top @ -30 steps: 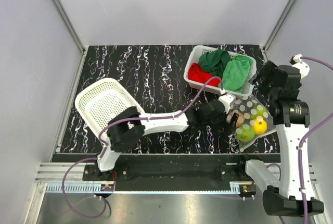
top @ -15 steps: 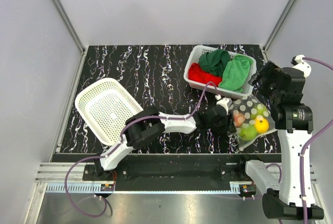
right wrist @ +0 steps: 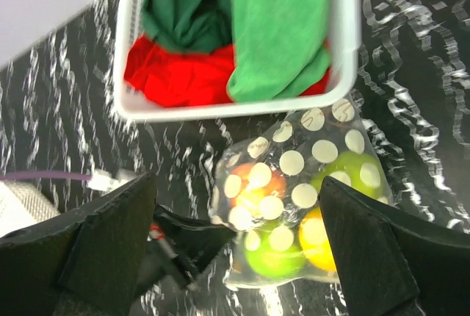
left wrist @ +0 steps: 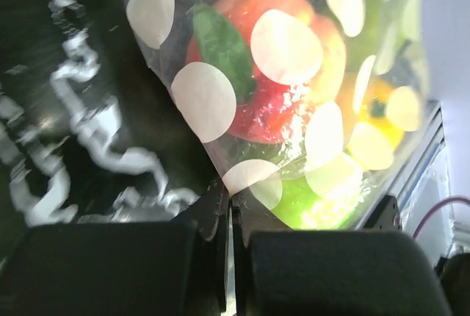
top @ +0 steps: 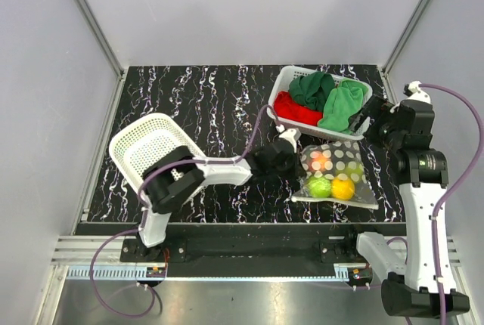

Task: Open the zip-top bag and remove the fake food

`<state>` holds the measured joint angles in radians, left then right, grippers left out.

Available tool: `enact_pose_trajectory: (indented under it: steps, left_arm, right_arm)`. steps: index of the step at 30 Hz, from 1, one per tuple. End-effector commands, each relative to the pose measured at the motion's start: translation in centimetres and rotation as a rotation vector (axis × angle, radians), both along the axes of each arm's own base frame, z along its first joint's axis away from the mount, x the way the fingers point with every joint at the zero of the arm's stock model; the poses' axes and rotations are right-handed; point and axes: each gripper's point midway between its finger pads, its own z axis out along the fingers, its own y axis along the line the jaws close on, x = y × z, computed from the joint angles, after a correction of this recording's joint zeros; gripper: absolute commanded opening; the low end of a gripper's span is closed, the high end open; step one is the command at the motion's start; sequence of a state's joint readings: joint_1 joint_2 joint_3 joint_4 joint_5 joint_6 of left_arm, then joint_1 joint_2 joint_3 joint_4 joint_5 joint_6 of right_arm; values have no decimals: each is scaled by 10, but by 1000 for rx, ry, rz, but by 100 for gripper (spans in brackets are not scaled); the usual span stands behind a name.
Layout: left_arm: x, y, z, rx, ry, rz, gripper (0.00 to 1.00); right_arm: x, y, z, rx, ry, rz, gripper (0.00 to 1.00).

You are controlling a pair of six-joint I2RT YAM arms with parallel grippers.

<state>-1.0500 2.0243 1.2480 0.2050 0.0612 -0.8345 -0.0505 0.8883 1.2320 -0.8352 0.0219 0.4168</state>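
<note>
Left wrist view: the left gripper (left wrist: pixel 229 217) has its jaws clamped on the near edge of the dotted bag (left wrist: pixel 220 103), with the fruits (left wrist: pixel 279 73) inside just beyond them. The left arm (top: pixel 219 174) stretches low across the table (top: pixel 197 106). The right gripper (right wrist: pixel 236 220) hangs above the bag, jaws wide apart.

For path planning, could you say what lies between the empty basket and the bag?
The left arm, left gripper shut on the bag; top view shows it.
</note>
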Motion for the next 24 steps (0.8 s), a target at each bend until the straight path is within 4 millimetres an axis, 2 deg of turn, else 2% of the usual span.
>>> enact_pose_trajectory:
  steps: [1, 3, 5, 6, 8, 9, 10, 11, 12, 13, 14, 16, 17, 18, 21, 22, 24]
  left_arm:
    - [11, 52, 23, 66, -79, 50, 0]
    - [23, 82, 33, 114, -122, 94, 0]
    - [25, 117, 20, 207, -130, 128, 0]
    - [27, 125, 39, 195, -178, 134, 2]
    - [23, 157, 30, 290, -184, 160, 8]
    - [19, 168, 39, 302, -207, 163, 21]
    - [17, 175, 42, 304, -221, 171, 36]
    - [6, 188, 30, 331, -218, 149, 45]
    - [-1, 183, 47, 251, -247, 115, 54]
    - [-8, 183, 47, 226, -252, 82, 67]
    - [-19, 191, 34, 232, -238, 55, 72]
    - [-30, 190, 39, 174, -239, 21, 80]
    - [-32, 191, 36, 165, -244, 12, 81]
    - [-42, 188, 31, 134, -226, -36, 82]
    - [-51, 188, 17, 131, -169, -67, 83]
    - [-51, 189, 6, 151, -138, -73, 82]
    - [-52, 186, 2, 127, -103, -88, 81]
  right_arm:
    - [4, 37, -13, 40, 18, 243, 100]
    - [-1, 58, -25, 102, 41, 358, 100]
    - [-1, 71, -30, 148, 38, 419, 100]
    - [-4, 79, -40, 169, 62, 454, 100]
    - [-5, 90, -52, 169, 98, 485, 100]
    - [-5, 94, -56, 162, 114, 497, 100]
    - [-9, 110, -61, 160, 138, 545, 100]
    - [-10, 115, -66, 157, 158, 554, 100]
    - [-11, 123, -70, 158, 172, 578, 100]
    - [-16, 136, -72, 167, 180, 615, 100]
    - [-19, 142, -76, 180, 195, 640, 100]
    - [-23, 153, -77, 199, 194, 672, 100]
    - [-26, 156, -82, 205, 205, 689, 100]
    - [-27, 159, -82, 206, 200, 701, 100]
    - [-38, 169, -91, 216, 226, 754, 100]
    - [-41, 173, -93, 221, 234, 768, 100]
    - [-53, 183, -99, 226, 257, 811, 100]
